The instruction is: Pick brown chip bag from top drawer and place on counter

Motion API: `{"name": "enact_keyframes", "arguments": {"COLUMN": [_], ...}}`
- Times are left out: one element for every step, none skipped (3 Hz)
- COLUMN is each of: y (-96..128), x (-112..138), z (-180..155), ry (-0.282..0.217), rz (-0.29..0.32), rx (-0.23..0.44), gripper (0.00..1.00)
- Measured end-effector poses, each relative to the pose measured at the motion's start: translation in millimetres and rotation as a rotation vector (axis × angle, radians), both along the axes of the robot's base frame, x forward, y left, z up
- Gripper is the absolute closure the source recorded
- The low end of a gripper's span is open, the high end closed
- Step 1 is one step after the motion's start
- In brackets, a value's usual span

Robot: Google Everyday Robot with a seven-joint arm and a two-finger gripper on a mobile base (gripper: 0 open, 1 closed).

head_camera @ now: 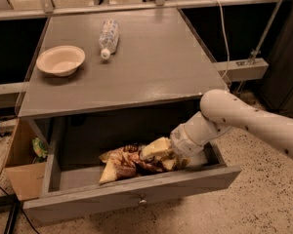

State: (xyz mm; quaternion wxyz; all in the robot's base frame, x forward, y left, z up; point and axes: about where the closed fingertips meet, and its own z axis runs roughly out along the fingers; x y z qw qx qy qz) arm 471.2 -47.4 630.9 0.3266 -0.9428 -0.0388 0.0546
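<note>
The brown chip bag [126, 163] lies crumpled in the middle of the open top drawer [88, 206], its pale ends showing at the left. My gripper [162, 156] reaches down into the drawer from the right and sits on the bag's right end, touching it. The white arm [244, 123] comes in from the right edge, under the counter's front right corner. The grey counter [156, 67] lies above the drawer. The bag's right end is hidden by the gripper.
A tan bowl [60, 60] stands at the counter's left. A plastic bottle [109, 37] lies on its side at the counter's back middle. A small green packet [39, 147] sits in a cardboard box [20, 179] left of the drawer. A rail and a cable run behind the counter.
</note>
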Motion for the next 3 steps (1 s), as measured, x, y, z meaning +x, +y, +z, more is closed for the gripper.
{"name": "enact_keyframes", "arguments": {"y": [5.1, 7.4, 10.0], "x": [-2.7, -4.2, -6.4], "z": [-1.7, -2.2, -1.2], "ry": [0.006, 0.008, 0.001], "rz": [0.014, 0.021, 0.030], "rx": [-0.004, -0.005, -0.001], "gripper": [0.38, 0.41, 0.67]}}
